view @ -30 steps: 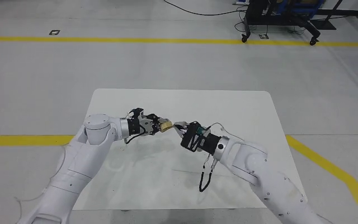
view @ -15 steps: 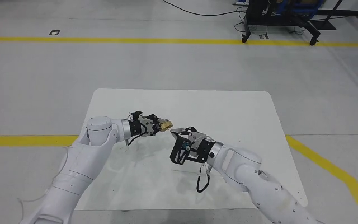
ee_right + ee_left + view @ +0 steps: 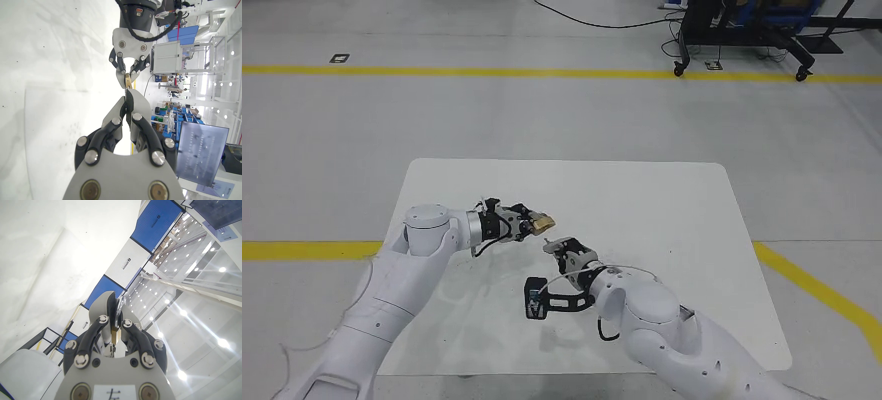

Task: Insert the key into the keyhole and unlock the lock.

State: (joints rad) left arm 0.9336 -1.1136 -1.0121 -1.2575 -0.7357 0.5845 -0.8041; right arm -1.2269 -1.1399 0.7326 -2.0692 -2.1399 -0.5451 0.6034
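right gripper [image 3: 126, 97]: nearest the robot. Grey metal fingers with ribbed black pads, pinched together on a thin flat metal strip, the key [image 3: 125, 94]. Most of the key is buried between the pads.
cable [image 3: 608, 322]: black loop hanging off the white right forearm, over the near half of the table [image 3: 672, 200].
key vs lock: in the right wrist view the key's tip points at the free end of the lock [image 3: 541, 221] and sits just beside it. Can't tell whether it is in the keyhole.
lock position: held in the air over the table, left of centre, closer to the far edge than the near one.
lock shape: the top view gives a small brass block. The left wrist view adds a curved silver shackle [image 3: 121, 303] above the squared brass body, both edge-on.
left gripper [image 3: 117, 306]: same grey fingers on black linkages, closed on the lock. It is nose to nose with the right gripper in the right wrist view.
table surface: white, matte, rounded corners. The wrist views pick up dark specks and scuffs that the top view smooths out.
floor [image 3: 542, 110]: glossy grey with a yellow line [image 3: 492, 71] past the far edge.
cart [image 3: 742, 30]: black wheeled frame, well beyond the far right corner.
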